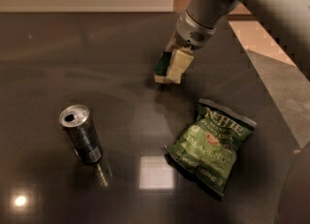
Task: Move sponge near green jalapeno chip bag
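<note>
Gripping the sponge (161, 65) with jaws closed on it, the gripper (171, 70) sits low over the tabletop (92, 77), apart from the green jalapeno chip bag (210, 145).

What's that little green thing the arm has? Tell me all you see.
A small sponge, dark green on top over pale yellow foam. The gripper reaches down from the upper right and seems clamped on it, one pale finger covering its right side. It is at or just above the dark table; I cannot tell which. It lies up-left of the chip bag, apart from it.
</note>
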Motion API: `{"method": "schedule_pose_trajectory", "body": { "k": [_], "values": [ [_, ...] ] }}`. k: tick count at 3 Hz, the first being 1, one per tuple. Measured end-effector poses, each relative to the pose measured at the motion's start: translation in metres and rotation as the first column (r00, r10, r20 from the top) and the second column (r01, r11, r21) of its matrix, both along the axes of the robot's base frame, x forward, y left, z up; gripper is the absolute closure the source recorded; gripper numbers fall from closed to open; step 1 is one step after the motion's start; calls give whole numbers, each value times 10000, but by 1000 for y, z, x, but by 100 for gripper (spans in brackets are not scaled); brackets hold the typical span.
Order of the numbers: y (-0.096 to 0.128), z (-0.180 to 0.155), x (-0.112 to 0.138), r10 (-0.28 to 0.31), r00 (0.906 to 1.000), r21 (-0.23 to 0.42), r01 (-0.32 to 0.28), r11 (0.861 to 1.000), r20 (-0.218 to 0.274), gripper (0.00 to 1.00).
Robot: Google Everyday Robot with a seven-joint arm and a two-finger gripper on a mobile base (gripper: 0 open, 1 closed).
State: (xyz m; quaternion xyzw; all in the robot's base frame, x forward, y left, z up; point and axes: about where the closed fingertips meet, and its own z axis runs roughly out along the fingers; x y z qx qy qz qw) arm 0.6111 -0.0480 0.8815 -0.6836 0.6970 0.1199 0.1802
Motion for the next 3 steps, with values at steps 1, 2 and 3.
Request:
{"method": "schedule_pose_trajectory", "body": {
  "k": [1, 2, 3],
  "values": [
    [-14, 20, -31, 378, 9991, -38, -379, 9993, -165, 100],
    [-32, 35, -58, 469, 9984, -34, -470, 9989, -304, 100],
    [-49, 42, -80, 355, 9977, -79, -360, 9993, -572, 100]
  ]
}}
